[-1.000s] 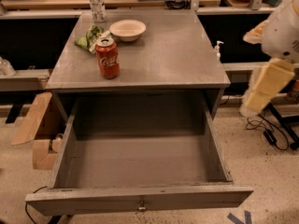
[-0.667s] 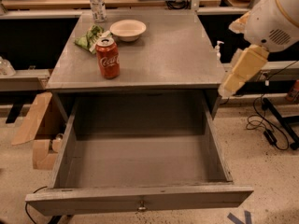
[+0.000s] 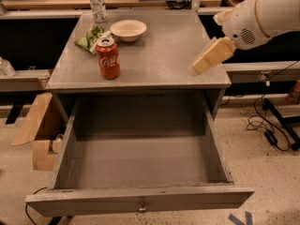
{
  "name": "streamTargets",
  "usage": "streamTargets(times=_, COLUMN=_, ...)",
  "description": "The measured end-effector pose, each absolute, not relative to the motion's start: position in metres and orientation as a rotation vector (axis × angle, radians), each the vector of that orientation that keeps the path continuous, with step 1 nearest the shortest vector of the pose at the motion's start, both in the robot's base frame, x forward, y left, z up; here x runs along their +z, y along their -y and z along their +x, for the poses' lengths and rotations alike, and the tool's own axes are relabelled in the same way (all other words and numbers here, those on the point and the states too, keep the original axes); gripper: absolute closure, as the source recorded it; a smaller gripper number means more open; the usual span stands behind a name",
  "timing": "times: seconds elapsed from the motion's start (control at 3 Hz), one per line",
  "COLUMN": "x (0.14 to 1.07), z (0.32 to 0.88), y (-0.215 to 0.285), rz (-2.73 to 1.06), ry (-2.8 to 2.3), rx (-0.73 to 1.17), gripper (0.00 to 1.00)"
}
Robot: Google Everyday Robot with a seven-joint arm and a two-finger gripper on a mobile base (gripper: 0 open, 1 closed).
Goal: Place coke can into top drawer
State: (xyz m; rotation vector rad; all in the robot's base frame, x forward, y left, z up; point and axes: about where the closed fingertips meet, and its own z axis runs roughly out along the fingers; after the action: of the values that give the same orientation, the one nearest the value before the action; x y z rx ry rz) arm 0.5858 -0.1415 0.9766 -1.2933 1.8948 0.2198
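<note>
The red coke can [image 3: 108, 58] stands upright on the grey cabinet top [image 3: 159, 55], near its front left. The top drawer [image 3: 140, 163] is pulled wide open below it and is empty inside; its front panel carries a small knob [image 3: 141, 207]. My gripper [image 3: 200, 65] reaches in from the upper right on a white arm and hovers over the right part of the cabinet top, well to the right of the can. It holds nothing.
A white bowl [image 3: 128, 30], a green-and-white snack bag [image 3: 92, 36] and a clear bottle [image 3: 97, 3] sit behind the can. A cardboard box [image 3: 37, 130] lies on the floor at left. Cables [image 3: 269, 125] lie on the floor at right.
My arm and gripper have swung leftward from beside the cabinet to over its right top edge. The can and drawer have not moved.
</note>
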Motion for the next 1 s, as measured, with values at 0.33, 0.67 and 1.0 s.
streamTargets(times=0.33, x=0.971, z=0.619, y=0.108, rz=-1.116, ry=-1.721, rx=0.381, gripper=0.0)
streamTargets(times=0.67, x=0.991, z=0.623, y=0.087, rz=-1.08, ry=-1.667, rx=0.407, gripper=0.0)
streamTargets(times=1.0, x=0.978, z=0.629, y=0.084, rz=-1.089, ry=-1.667, rx=0.433, gripper=0.0)
